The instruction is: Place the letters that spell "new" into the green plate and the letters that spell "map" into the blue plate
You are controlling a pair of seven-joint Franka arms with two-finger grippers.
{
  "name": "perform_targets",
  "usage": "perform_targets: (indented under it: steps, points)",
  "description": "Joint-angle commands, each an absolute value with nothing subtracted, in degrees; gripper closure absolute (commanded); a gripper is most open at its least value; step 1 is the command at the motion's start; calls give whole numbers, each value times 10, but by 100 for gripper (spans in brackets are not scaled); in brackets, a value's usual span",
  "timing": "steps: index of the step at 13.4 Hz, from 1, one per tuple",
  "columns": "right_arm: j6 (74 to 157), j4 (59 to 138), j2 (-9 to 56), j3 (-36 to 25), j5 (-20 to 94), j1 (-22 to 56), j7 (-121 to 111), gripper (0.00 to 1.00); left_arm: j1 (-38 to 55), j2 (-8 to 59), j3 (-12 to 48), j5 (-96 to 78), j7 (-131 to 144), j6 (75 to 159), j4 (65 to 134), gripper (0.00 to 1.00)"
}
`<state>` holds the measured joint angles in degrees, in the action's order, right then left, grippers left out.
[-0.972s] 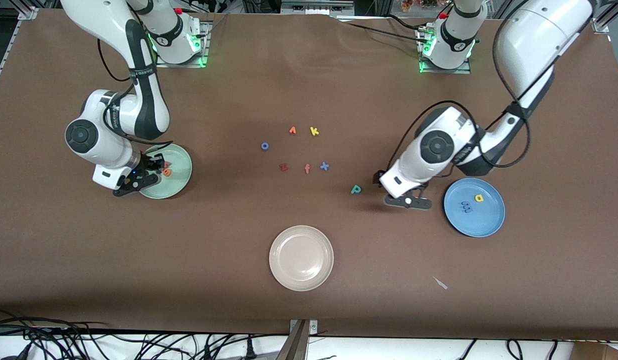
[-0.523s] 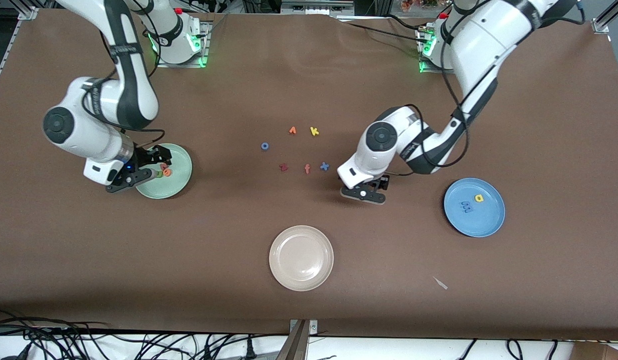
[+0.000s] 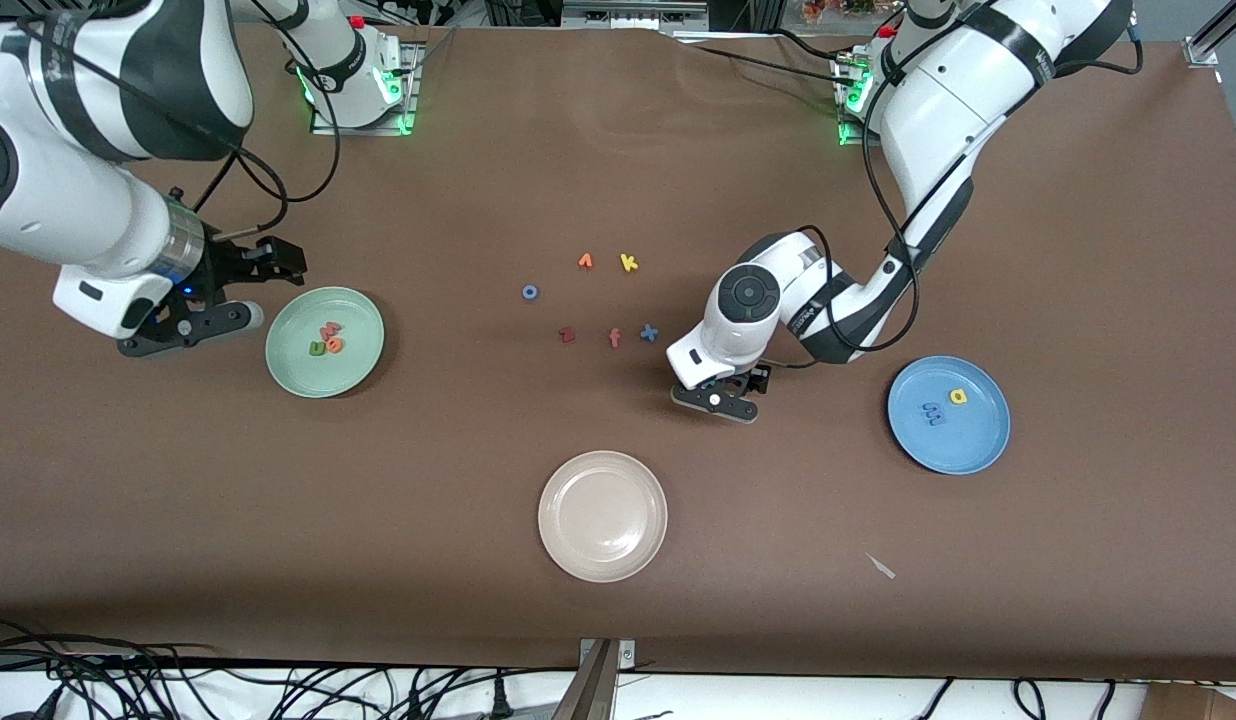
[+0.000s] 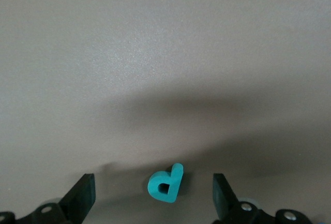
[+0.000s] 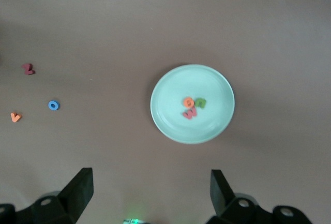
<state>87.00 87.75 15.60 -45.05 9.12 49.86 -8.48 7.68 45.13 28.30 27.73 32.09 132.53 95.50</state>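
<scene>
The green plate [image 3: 353, 375] holds the green n [image 3: 318, 348], orange e [image 3: 335, 345] and pink w [image 3: 330, 328]; they also show together as green plate [image 5: 170, 125] and letters in the right wrist view. The blue plate [image 3: 963, 450] holds the blue m [image 3: 931, 412] and yellow a [image 3: 959, 396]. The teal p [image 4: 166, 184] lies flat on the table between the open fingers of my left gripper [image 4: 153, 195]; in the front view my left gripper [image 3: 716, 400] hides it. My right gripper [image 3: 190, 328] hangs open and empty beside the green plate, toward the right arm's end.
A beige plate [image 3: 603, 560] sits near the front camera. Loose letters lie mid-table: an orange one [image 3: 585, 261], yellow k [image 3: 629, 263], blue o [image 3: 529, 292], dark red one [image 3: 567, 335], coral f [image 3: 615, 338], blue x [image 3: 649, 333]. A small white scrap [image 3: 881, 566] lies near the front edge.
My right gripper opened, left the green n in the green plate and rose away from it. My left gripper moved from beside the blue plate to over the teal p.
</scene>
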Motion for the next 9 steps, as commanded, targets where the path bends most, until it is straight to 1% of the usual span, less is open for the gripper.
perform_targets:
  steps: [1,3,4,6,7,8,9]
  points:
    - [857,875,145,-465,81,495,-44,0,79,465,282,264,292,1320,938,1]
    - [856,862,148,-470,81,497,-43,0,79,470,283,263,292,1320,938,11]
    - [853,856,146,-474,83,496,-43,0,80,471,282,263,292,1320,939,11]
    - [853,853,147,-475,81,494,-46,0,80,473,282,263,292,1320,939,28]
    - [860,853,143,-464,82,490,-46,0,80,473,282,263,292,1320,939,40]
    - [864,853,139,-441,89,448,-52,0,80,474,282,263,291,1320,938,55]
    - [864,853,133,-376,88,390,-48,0,80,477,282,263,287,1320,938,64]
